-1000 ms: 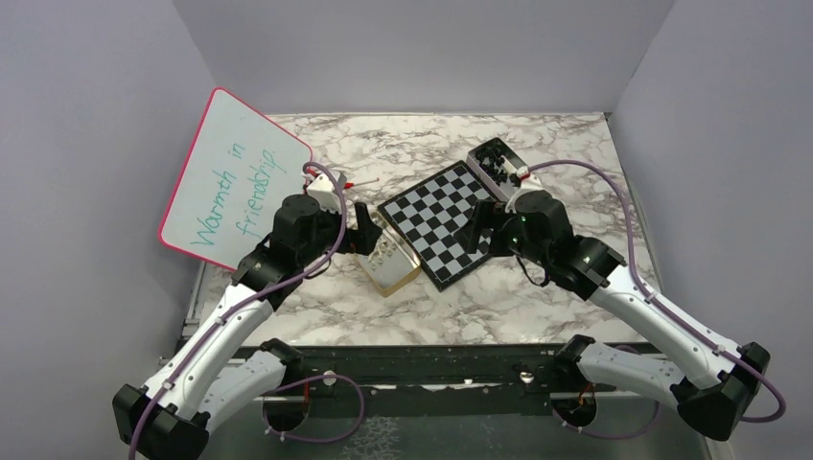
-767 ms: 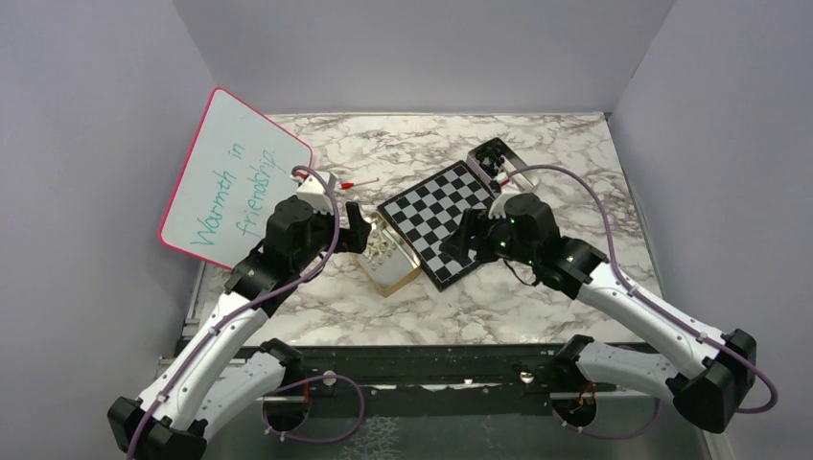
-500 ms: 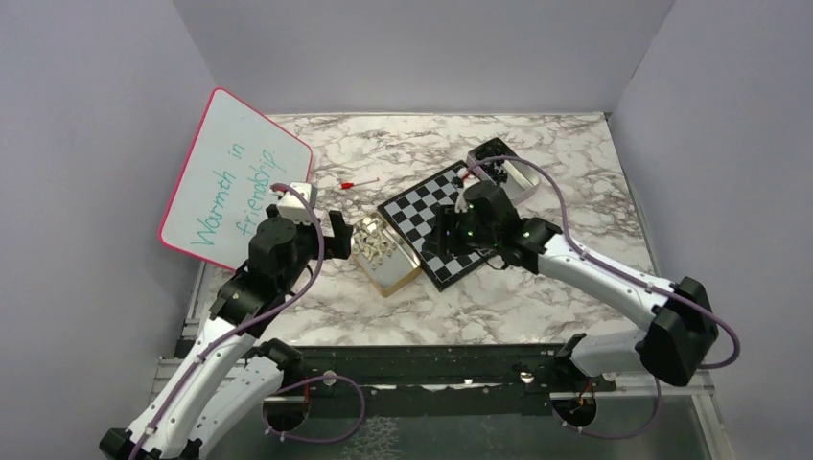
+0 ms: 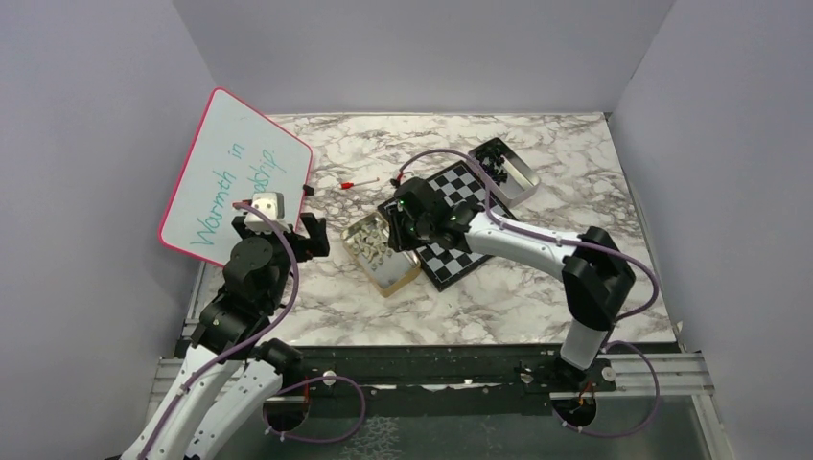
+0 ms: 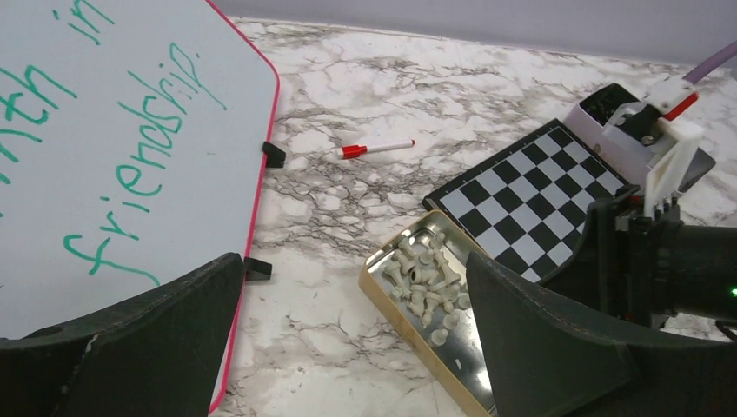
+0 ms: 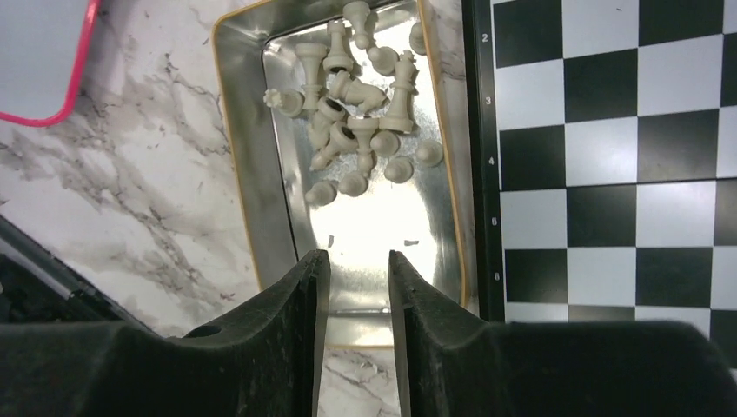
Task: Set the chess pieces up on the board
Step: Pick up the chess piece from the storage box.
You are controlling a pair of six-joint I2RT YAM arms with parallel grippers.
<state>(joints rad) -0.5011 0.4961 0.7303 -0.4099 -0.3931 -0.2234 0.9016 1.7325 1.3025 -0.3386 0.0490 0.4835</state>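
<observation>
Top external view: where is the board, and what stands in its way?

The chessboard [image 4: 463, 184] lies turned cornerwise at mid-frame on the marble table [image 4: 383, 134]. The right arm [image 4: 537, 244] reaches across it from the lower right and hides its middle squares.

And the pieces?

The pale chess pieces [image 6: 352, 95] lie heaped in a gold-rimmed tin [image 6: 239, 174] just beside the board's left rim, crowded toward the top of the right wrist frame. The black pieces [image 4: 494, 165] sit in a second tin [image 4: 525, 177] at the board's upper right corner.

What about the pincers?

The right gripper [image 6: 358, 261] hovers over the bare floor of the near tin, below the heap. Its fingers are only a narrow slit apart, with nothing between them. The left gripper [image 4: 314, 237] hangs to the left of that tin, spread wide and empty.

Anything else around?

A pink-framed whiteboard [image 4: 230, 182] with green handwriting fills the upper left. A red-capped marker [image 4: 360, 182] lies on the marble between it and the board.
</observation>
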